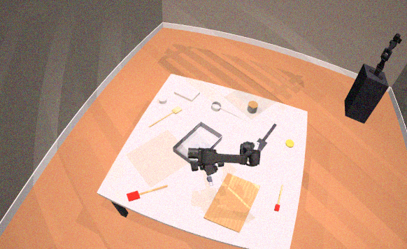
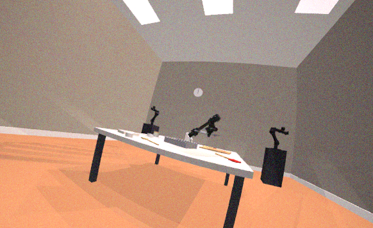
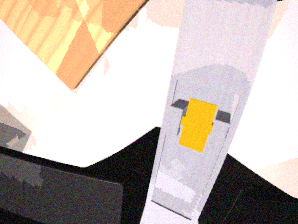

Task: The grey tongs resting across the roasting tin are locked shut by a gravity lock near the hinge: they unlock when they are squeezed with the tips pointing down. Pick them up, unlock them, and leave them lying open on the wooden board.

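Observation:
The grey tongs (image 3: 212, 55) run up and down the wrist view, with a yellow piece (image 3: 199, 125) on them. One end of the tongs (image 1: 210, 180) shows in the top view, below the gripper. My gripper (image 1: 210, 173) (image 3: 176, 136) is shut on the tongs, above the table between the roasting tin and the board. Whether the lock is released cannot be told. The roasting tin (image 1: 187, 135) (image 2: 176, 143) stands beside the arm, partly hidden by it. The wooden board (image 1: 224, 210) (image 2: 215, 149) (image 3: 82, 60) lies on the table, toward the upper left in the wrist view.
A red-headed tool (image 1: 133, 196) lies at the front left and a smaller one (image 1: 277, 208) right of the board. A dark spatula (image 1: 270, 132) and a yellow disc (image 1: 289, 143) lie to the right. A strainer (image 1: 216, 102) and a round pot (image 1: 252, 107) are at the back.

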You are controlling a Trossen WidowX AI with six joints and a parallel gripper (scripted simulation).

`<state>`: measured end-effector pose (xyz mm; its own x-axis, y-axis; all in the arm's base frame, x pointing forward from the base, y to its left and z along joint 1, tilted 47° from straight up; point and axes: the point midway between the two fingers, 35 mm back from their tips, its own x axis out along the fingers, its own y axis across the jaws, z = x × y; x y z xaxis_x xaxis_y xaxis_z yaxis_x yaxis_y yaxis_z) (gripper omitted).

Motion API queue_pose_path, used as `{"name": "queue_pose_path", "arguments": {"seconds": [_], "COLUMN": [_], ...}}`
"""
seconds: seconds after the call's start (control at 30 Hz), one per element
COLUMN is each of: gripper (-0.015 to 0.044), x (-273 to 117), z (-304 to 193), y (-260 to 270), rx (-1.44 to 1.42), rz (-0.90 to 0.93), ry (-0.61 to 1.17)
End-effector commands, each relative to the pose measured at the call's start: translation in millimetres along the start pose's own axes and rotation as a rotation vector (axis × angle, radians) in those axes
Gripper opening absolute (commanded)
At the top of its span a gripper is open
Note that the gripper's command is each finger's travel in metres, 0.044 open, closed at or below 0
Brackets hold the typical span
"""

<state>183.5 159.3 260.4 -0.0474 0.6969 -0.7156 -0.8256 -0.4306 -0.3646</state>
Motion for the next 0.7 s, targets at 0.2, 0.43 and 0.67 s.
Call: {"name": "queue_pose_path", "arguments": {"seconds": [0.2, 0.43, 0.67], "gripper": [-0.015, -0.015, -0.015], "x": [13, 20, 25], "z": [25, 42, 58], "y": [13, 24, 34], "rx": [0.056, 0.091, 0.124], "rz": [0.061, 0.088, 0.101], "ry": [0.058, 0.096, 0.131]}}
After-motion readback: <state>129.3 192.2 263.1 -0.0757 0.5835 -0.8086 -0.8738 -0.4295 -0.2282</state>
